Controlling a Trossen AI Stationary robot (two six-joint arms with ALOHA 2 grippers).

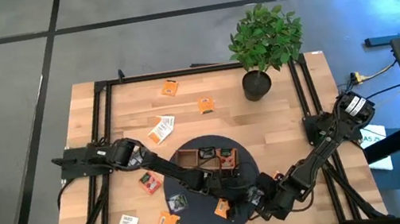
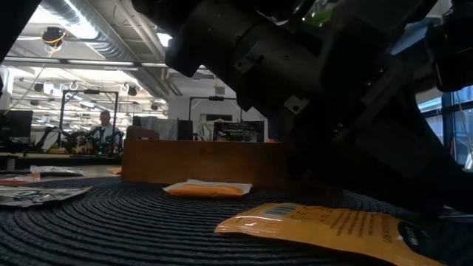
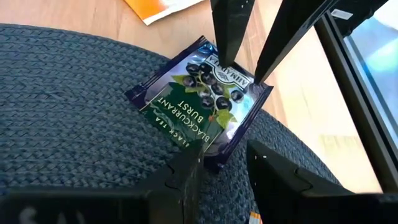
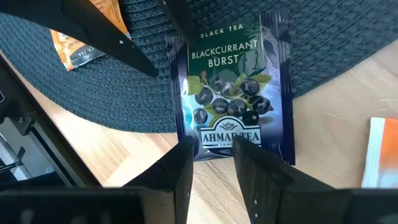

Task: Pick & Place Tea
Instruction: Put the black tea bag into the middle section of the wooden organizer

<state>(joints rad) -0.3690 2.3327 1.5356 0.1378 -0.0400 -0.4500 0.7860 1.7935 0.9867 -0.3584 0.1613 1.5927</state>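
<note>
Left gripper, right gripper: fingers facing, narrowly parted.

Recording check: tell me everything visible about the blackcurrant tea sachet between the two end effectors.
The blackcurrant sachet is a glossy dark-blue foil square printed with berries, leaves, "Black Tea Blackcurrant Burst" and a brand name. It looks sealed and lies flat, face up, mostly on the dark woven mat, its brand end overhanging the wooden table. The right end effector straddles that end and the left end effector the opposite edge. Both are open.
</note>
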